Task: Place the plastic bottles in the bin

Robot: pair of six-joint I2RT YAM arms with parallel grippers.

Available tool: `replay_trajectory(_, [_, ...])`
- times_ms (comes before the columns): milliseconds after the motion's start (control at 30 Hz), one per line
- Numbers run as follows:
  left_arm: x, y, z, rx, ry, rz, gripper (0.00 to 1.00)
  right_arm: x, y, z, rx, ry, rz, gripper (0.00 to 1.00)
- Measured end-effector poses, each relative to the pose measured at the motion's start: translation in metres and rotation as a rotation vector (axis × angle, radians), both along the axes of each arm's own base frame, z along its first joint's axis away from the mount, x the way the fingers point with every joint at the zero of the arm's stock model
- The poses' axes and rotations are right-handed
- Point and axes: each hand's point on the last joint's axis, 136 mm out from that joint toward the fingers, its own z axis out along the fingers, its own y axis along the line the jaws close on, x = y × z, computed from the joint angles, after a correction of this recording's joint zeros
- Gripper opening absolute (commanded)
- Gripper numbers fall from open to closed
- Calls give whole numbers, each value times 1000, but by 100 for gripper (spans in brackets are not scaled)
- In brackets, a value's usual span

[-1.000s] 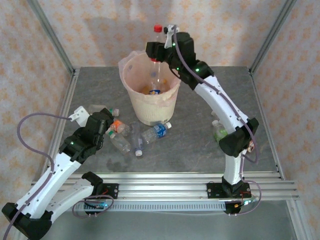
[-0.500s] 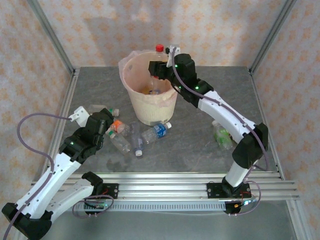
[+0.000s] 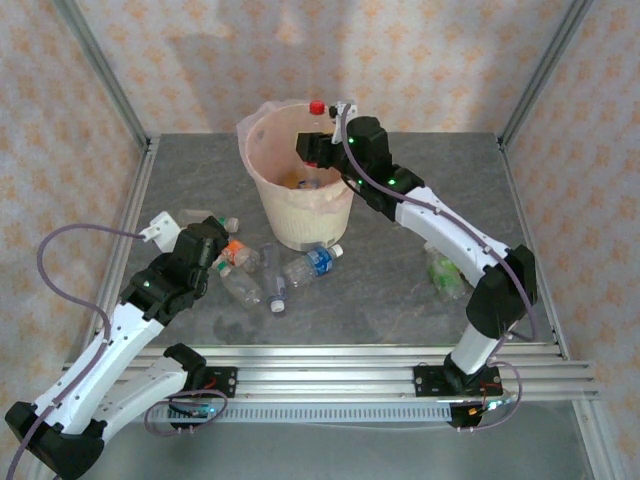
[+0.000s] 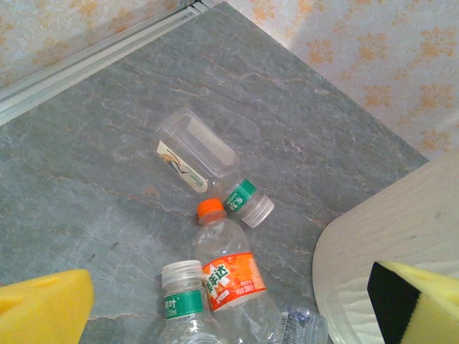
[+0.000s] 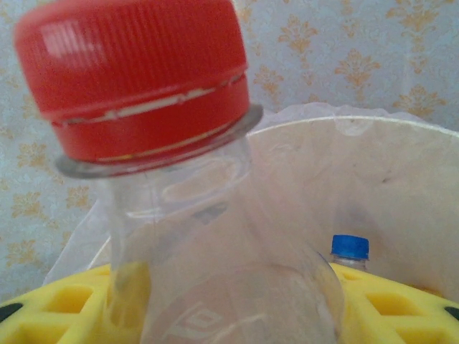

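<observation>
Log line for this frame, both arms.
right gripper: shut on clear red-capped plastic bottle, upright in mouth of large cream round bin | left gripper: open, above loose bottles on grey table

So the bin (image 3: 300, 218) sits at the back middle of the table (image 3: 390, 300), with a few dropped bottles (image 3: 305, 182) lying down inside it. The loose bottles (image 3: 268, 278) lie just in front of it, slightly left, and the left gripper (image 3: 214, 240) hangs over that pile's left end. A lone bottle (image 3: 442, 270) is off to the right, well apart. The right gripper (image 3: 322, 150) has the held bottle (image 3: 316, 108) upright in the bin's mouth.
</observation>
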Motion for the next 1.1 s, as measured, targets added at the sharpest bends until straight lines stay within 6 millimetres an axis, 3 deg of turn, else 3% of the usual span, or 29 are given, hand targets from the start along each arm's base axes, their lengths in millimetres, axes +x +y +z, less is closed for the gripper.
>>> replay_trajectory(233, [0, 0, 0, 0, 0, 0, 100, -1, 0, -19, -25, 26, 3, 70])
replay_trajectory(433, [1, 0, -1, 2, 5, 0, 100, -4, -4, -16, -23, 17, 0, 81])
replay_trajectory(633, [2, -1, -3, 6, 12, 0, 100, -12, -13, -7, -19, -1, -15, 82])
replay_trajectory(867, [4, -2, -6, 12, 23, 0, 100, -23, -28, 18, -5, -34, -49, 80])
replay_trajectory(1100, [5, -2, -9, 25, 40, -2, 100, -29, -49, 24, -30, 26, -128, 81])
